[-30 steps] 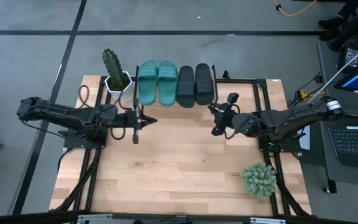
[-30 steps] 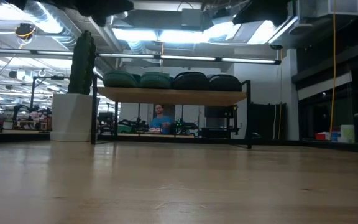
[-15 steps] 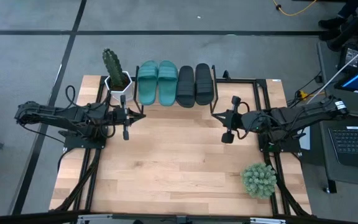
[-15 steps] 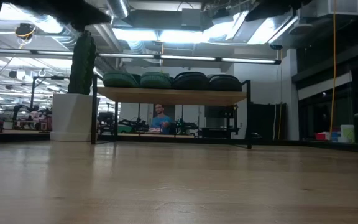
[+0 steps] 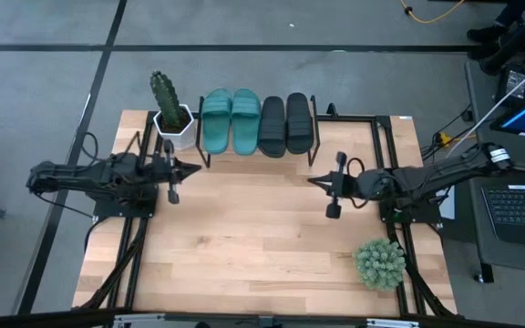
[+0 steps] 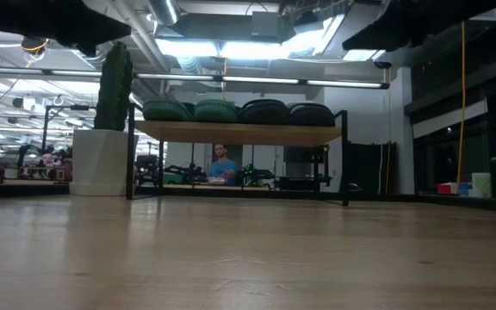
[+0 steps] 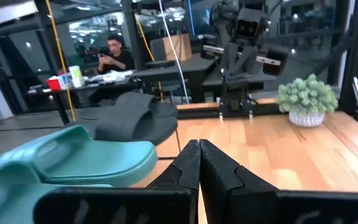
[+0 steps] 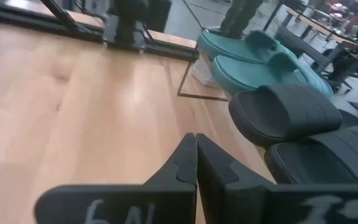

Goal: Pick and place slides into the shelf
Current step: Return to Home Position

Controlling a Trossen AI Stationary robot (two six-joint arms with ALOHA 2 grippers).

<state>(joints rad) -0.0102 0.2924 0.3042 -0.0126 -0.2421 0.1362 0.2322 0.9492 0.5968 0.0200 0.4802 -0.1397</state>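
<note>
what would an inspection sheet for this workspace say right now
surface: light wooden tabletop, bare in the middle
job's things: two teal-green rubber slides and two black rubber slides side by side on the low plank-topped black-framed shelf
clutter: tall cactus in a white pot; round bushy green plant
grippers: left gripper shut, empty; right gripper shut, empty; both over the table, clear of the shelf
cables: yellow cable hanging in the room behind
surroundings: seated person; open laptop
</note>
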